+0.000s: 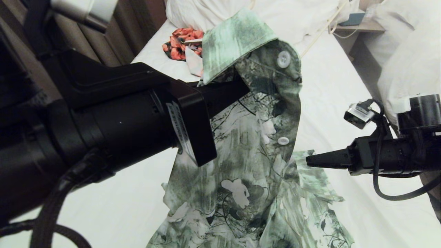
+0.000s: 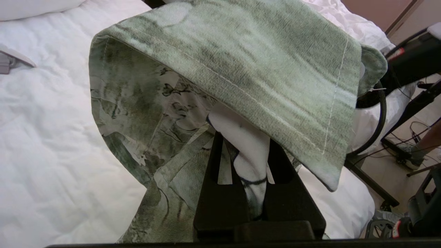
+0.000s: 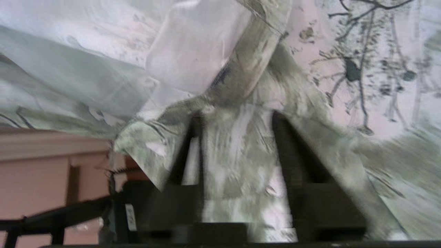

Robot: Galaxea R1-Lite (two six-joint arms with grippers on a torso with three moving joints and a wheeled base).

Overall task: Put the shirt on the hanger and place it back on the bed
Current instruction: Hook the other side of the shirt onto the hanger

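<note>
Shirt [image 1: 255, 165] is hoisted up off the bed [image 1: 344, 103] right now, and our left hand [image 2: 253, 179] is what's carrying it. We've got the left hand clamped tight on a fold of the fabric just under the collar; in the left wrist view you can see a strip of pale cloth squeezed between the two black fingers [image 2: 213, 172], with the green collar flopped over the top like a little hood. From the head view the collar sits at the highest point, two white buttons run down the placket below it, and the rest of the shirt drapes down so the lower part spreads out on the white sheet.

Our right hand [image 1: 310, 160] is off to the right side of the shirt, pointing level toward it, tip right at the edge of a loose flap of the print. In the right wrist view its fingers [image 3: 293, 151] stand apart with shirt fabric lying between and in front of them, so it's parted, not pinching anything. That view is pretty smeary though, so we can't tell whether cloth is actually touching the pads.

Further up the bed, near the pillows [image 1: 275, 13], there's an orange-red floral garment [image 1: 181, 41] lying on the sheet, partly hidden behind the raised collar. A small nightstand [image 1: 358, 24] sits past the bed's right edge.
</note>
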